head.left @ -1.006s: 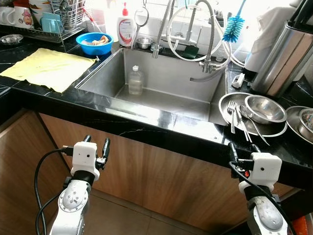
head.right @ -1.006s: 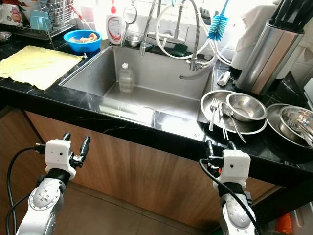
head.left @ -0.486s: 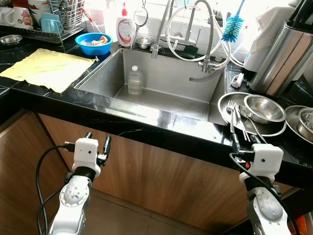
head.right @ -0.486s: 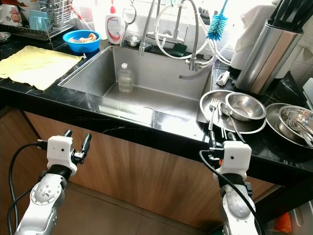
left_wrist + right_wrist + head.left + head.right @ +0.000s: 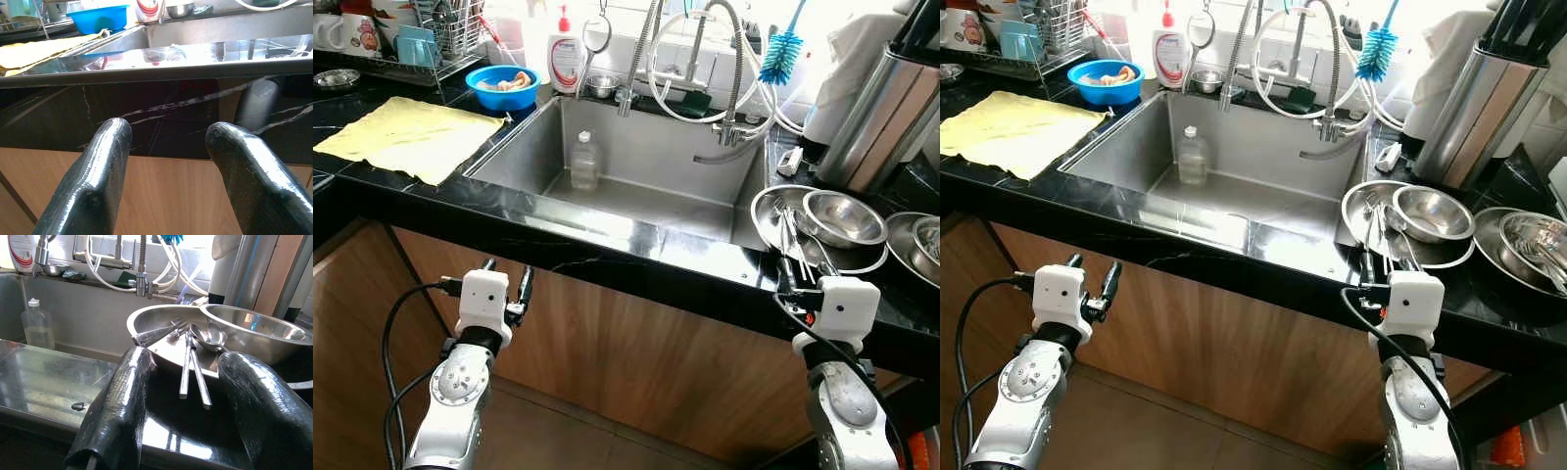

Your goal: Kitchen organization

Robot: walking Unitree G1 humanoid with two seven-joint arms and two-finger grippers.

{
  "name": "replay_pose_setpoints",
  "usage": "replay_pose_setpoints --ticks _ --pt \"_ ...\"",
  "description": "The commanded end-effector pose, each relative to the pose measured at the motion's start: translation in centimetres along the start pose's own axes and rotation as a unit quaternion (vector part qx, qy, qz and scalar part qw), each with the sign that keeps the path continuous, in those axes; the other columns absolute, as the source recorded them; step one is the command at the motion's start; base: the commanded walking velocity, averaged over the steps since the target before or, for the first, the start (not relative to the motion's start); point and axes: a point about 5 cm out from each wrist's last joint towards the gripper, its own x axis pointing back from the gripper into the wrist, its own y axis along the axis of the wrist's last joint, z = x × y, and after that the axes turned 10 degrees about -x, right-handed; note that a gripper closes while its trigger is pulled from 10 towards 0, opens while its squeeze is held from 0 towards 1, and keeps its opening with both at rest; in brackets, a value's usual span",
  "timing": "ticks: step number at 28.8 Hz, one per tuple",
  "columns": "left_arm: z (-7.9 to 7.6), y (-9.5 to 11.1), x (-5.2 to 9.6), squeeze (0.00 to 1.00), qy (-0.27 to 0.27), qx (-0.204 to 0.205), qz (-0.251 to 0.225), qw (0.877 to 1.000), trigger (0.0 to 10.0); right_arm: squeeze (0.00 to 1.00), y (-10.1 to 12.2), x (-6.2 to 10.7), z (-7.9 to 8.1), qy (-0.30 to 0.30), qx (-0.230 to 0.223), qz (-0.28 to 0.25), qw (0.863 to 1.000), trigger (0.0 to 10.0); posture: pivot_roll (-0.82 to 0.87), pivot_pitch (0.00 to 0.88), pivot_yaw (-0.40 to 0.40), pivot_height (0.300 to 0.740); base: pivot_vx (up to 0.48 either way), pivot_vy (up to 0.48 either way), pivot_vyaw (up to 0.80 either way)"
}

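My right gripper gapes empty before the cutlery in the steel plate; thin, slick, light handles, best pinched mid-shaft.

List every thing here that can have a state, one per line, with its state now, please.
Left gripper: jaws open, empty, below the counter edge.
Right gripper: jaws open, empty, pointing at the cutlery.
Clear bottle: upright in the sink, capped.
Yellow cloth: spread flat on the counter.
Cutlery: lying in the steel plate.
Steel bowl: upright, on the plate.
Blue bowl: holds something.
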Motion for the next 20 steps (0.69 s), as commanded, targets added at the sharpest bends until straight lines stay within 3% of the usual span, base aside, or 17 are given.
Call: replay_pose_setpoints --ticks 1,14,20 --pt "0.1 -0.1 0.0 0.0 -0.002 -0.007 -0.001 1.0 10.0 0.0 -0.1 -0.3 -0.2 -0.006 -0.003 0.007 1.0 10.0 0.01 0.0 -0.078 0.74 0.0 0.0 0.0" --pt "-0.2 -0.1 0.1 0.0 -0.001 -0.004 0.0 1.0 10.0 0.0 -0.6 0.0 0.5 0.019 -0.004 0.027 0.999 10.0 0.01 0.0 -0.077 0.74 0.0 0.0 0.0" --pt "0.1 0.1 -0.1 0.0 0.004 -0.003 -0.006 1.0 10.0 0.0 0.5 -0.2 0.2 0.011 0.003 -0.001 1.0 10.0 0.02 0.0 -0.074 0.74 0.0 0.0 0.0"
